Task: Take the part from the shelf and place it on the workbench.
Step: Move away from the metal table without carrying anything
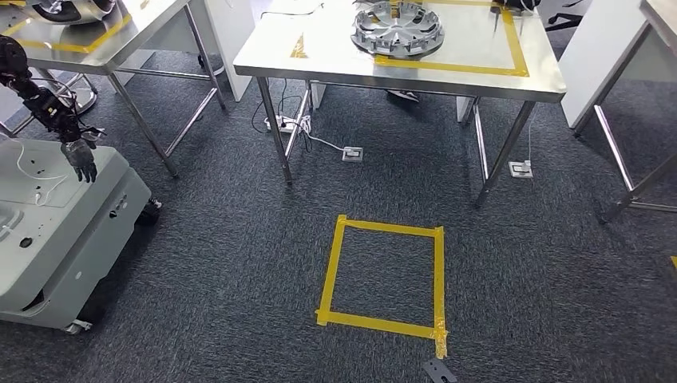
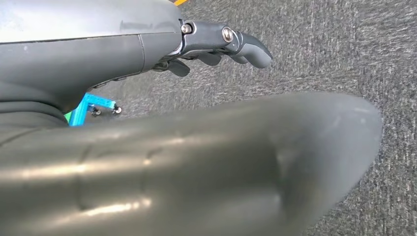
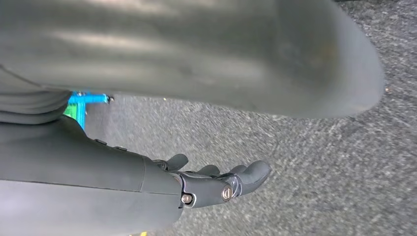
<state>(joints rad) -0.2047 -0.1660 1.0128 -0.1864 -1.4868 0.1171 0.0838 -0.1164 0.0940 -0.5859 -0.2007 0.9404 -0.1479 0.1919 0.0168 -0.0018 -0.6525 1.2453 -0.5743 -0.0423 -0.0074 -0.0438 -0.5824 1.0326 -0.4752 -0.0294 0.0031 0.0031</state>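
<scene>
Looking down from the head camera, you see the round silver part [image 1: 397, 29] lying on the steel table [image 1: 335, 60] ahead, partly inside a yellow tape outline [image 1: 517, 48]. On the grey carpet [image 1: 239, 263] before the table, a yellow tape square [image 1: 383, 271] marks a spot. Your left hand [image 2: 221, 46] hangs over the carpet, fingers loosely apart, holding nothing. Your right hand [image 3: 216, 184] hangs the same way, released. Another robot's dark hand [image 1: 81, 159] dangles over a grey machine [image 1: 56, 231] at left.
</scene>
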